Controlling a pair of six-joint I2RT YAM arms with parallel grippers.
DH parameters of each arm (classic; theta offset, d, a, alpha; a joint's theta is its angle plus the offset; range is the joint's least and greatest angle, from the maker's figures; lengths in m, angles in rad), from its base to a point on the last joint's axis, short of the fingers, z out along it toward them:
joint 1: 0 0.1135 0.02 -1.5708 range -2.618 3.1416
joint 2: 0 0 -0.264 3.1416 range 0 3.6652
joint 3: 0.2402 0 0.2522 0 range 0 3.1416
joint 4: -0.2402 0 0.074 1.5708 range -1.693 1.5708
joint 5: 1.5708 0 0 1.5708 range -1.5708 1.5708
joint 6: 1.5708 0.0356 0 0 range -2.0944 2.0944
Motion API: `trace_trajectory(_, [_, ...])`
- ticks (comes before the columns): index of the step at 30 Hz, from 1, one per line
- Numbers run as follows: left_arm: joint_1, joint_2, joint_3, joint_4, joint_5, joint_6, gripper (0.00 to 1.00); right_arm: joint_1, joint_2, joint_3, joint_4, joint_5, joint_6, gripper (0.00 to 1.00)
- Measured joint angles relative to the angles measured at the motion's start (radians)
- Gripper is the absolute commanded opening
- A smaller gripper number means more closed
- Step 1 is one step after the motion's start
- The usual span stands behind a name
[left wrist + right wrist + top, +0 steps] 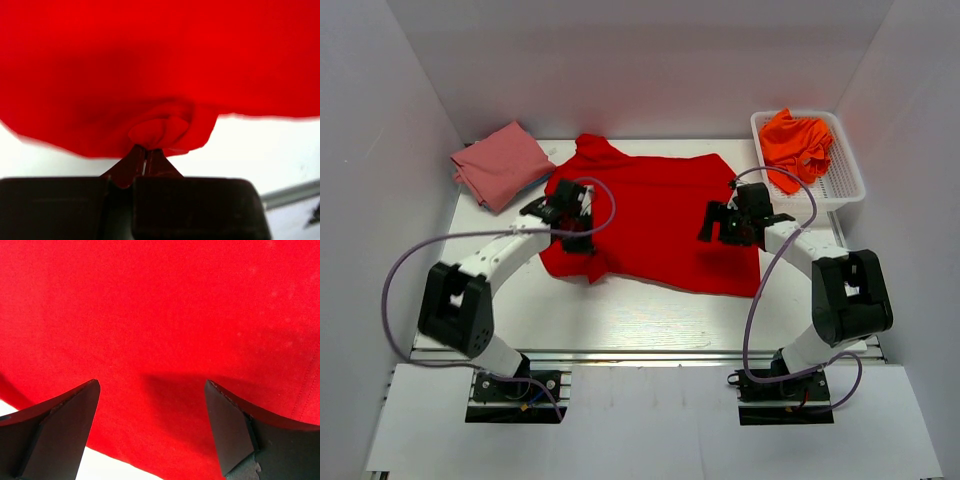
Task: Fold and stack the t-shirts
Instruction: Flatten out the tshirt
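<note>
Well, your white plastic mesh basket (838, 178) holds crumpled orange cloth shirts (797, 140). Your left gripper (146, 153) pinches the bright red cloth shirt (660, 215); your right gripper (151, 385) is spread wide.

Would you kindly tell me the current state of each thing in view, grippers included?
Red shirt: spread flat on the table, unfolded, its left edge pinched.
Pink shirt: folded, at the far left corner.
Orange shirts: crumpled, in the basket.
Basket: upright, at the far right.
Left gripper: shut on the red shirt.
Right gripper: open over the red shirt, holding nothing.
</note>
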Motion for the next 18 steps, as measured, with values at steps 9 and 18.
trace_trajectory(9, [-0.007,0.484,0.548,-0.07,-0.067,0.285,0.12,0.0,0.064,0.014,-0.01,0.008,-0.022,0.9])
trace_trajectory(18, [0.002,0.855,1.075,-0.134,-0.121,0.512,1.0,0.0,0.09,0.034,-0.021,0.015,-0.035,0.9])
